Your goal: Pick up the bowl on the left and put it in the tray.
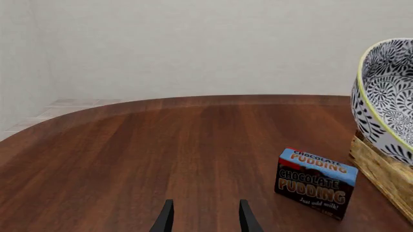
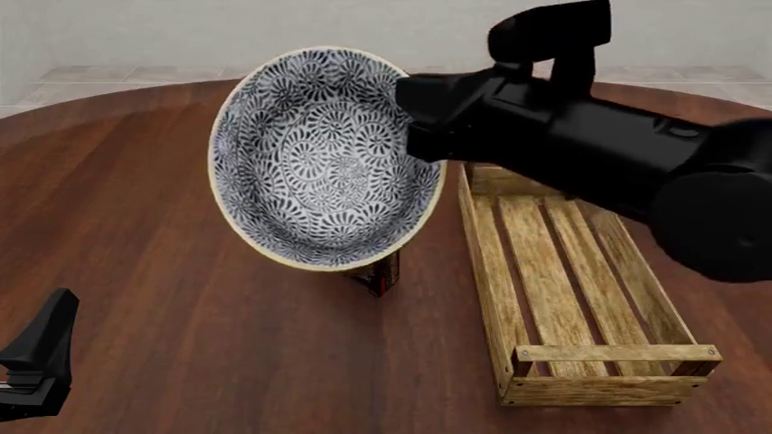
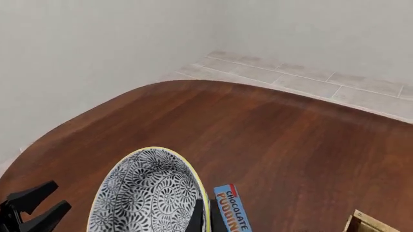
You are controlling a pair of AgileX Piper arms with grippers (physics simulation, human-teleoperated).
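The blue-and-white patterned bowl hangs in the air, tipped up on edge with its inside facing the front camera. My right gripper is shut on its rim; in the right wrist view the gripper has one dark finger inside the bowl. The bowl sits left of the slatted wooden tray and above the pudding box. From the left wrist view, the bowl partly hides the tray. My left gripper stays low near the table's front left, open and holding nothing.
A chocolate pudding box stands on the table just left of the tray, partly hidden under the bowl in the front view. The brown table's curved far edge meets a tiled floor and pale wall.
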